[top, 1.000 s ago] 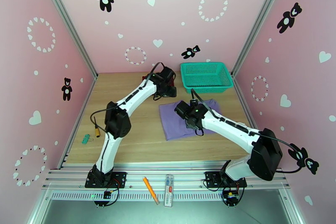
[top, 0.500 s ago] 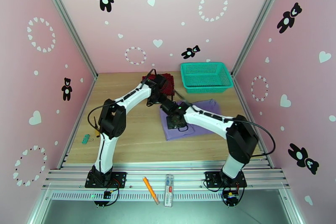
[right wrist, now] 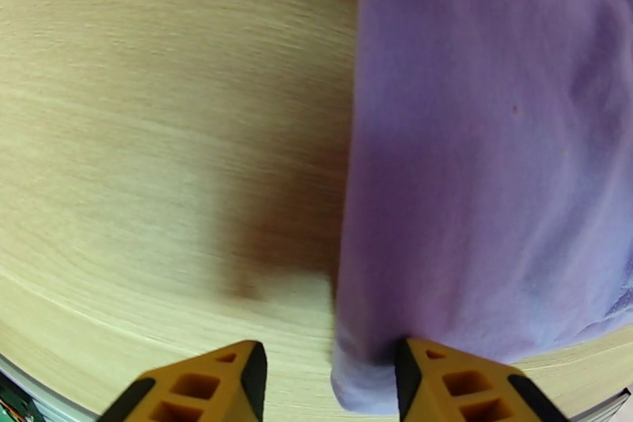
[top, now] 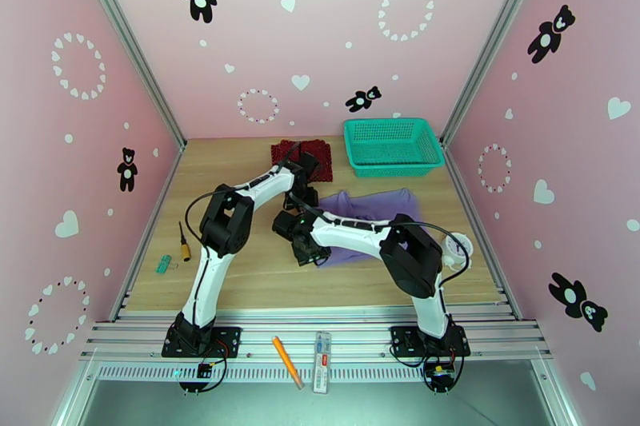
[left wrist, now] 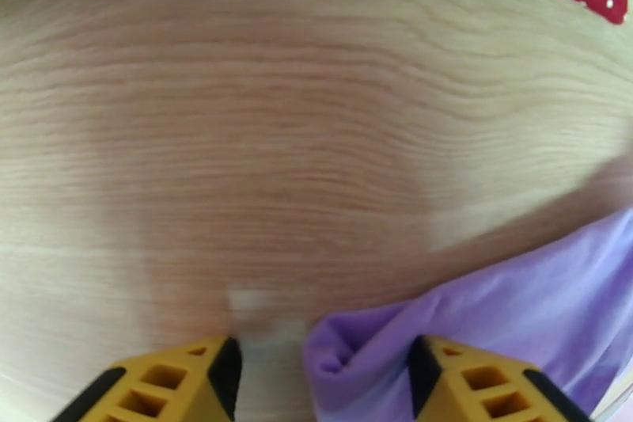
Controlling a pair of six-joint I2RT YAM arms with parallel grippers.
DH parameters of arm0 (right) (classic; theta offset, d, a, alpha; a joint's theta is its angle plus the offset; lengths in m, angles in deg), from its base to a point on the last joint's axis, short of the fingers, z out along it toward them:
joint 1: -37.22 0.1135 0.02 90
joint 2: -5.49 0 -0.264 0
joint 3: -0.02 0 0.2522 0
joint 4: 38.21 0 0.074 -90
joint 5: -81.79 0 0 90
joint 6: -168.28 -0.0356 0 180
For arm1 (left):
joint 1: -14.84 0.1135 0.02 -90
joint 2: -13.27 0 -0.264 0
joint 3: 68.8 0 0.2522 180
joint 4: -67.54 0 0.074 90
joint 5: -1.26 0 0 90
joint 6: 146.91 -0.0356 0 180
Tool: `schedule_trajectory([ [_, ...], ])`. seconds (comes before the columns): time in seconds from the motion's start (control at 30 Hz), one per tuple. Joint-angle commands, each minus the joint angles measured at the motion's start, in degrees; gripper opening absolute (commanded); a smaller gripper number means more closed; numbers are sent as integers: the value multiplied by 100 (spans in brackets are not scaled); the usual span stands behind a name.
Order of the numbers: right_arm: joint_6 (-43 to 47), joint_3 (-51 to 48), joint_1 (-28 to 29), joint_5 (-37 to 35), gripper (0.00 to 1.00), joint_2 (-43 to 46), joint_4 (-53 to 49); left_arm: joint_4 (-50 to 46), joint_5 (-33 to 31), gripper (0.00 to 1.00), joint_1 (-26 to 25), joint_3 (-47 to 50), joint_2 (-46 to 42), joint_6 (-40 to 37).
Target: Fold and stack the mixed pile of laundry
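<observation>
Top view: lavender T-shirt (top: 372, 208) lies right of centre on the wooden table (top: 232, 276). Red cloth (top: 302, 156) sits behind it, beside the teal basket (top: 394, 146). Both arms meet at the shirt's left edge.

Left wrist view is closer: left gripper (left wrist: 320, 372) jaws stand apart with a folded shirt corner between them, not clamped. The red cloth's white dots show along the frame top.

Right wrist view: right gripper (right wrist: 328, 384) jaws stand apart, shirt corner by the frame-right finger (right wrist: 467, 384), bare wood at left.
</observation>
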Motion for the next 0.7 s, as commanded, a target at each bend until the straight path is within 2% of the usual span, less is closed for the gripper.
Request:
schedule_trajectory([
  [0.0, -113, 157, 57, -218, 48, -122, -347, 197, 277, 51, -31, 131, 261, 39],
  [0.1, -153, 138, 57, -277, 47, -145, -428, 214, 312, 40, -38, 92, 375, 57],
  [0.4, -161, -147, 12, 74, 43, -366, -80, 191, 390, 26, -84, -18, 598, 74],
  [0.53, -116, -231, -66, 407, 30, -589, 245, 182, 366, 18, -102, 42, 572, 66],
  [0.57, -105, -231, -66, 423, 25, -639, 270, 180, 352, 14, -104, 67, 556, 58],
  [0.63, -94, -231, -61, 450, 13, -684, 329, 172, 311, 0, -105, 124, 513, 57],
  [0.67, -84, -216, -57, 447, 7, -693, 338, 155, 275, 0, -105, 163, 481, 52],
])
